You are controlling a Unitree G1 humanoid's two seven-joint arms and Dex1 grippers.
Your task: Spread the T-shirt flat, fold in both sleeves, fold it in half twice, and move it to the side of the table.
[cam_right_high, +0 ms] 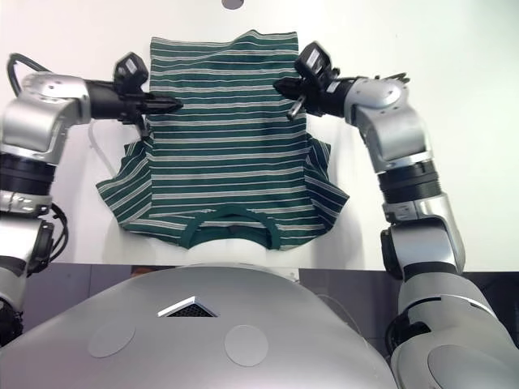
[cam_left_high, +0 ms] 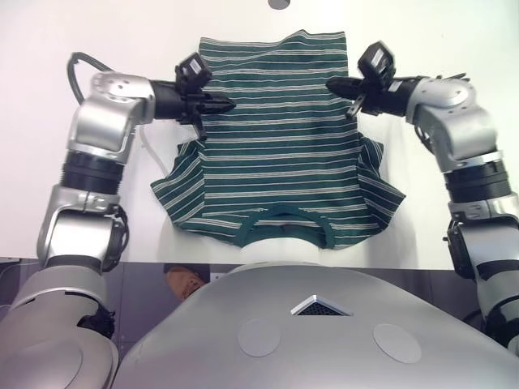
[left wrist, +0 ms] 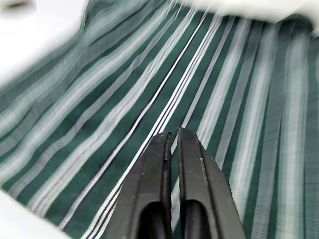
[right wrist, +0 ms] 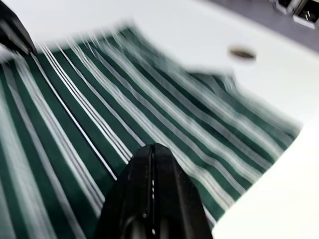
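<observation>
A dark green T-shirt [cam_left_high: 280, 154] with white stripes lies on the white table [cam_left_high: 454, 49], collar towards me and hem at the far side. Both short sleeves [cam_left_high: 174, 190] stick out near the collar end. My left gripper [cam_left_high: 229, 104] is shut and points inward over the shirt's left edge, midway up the body. My right gripper [cam_left_high: 331, 83] is shut too, over the right edge near the hem. In the left wrist view the closed fingertips [left wrist: 173, 132] hover above striped cloth [left wrist: 99, 109] with nothing between them. The right wrist view shows the same for its tips [right wrist: 152, 146].
A small dark round spot [cam_left_high: 278, 3] sits on the table beyond the hem. Bare white surface extends left and right of the shirt. The table's front edge [cam_left_high: 146, 262] runs just before the collar. A dark cable [cam_left_high: 81, 61] loops off my left arm.
</observation>
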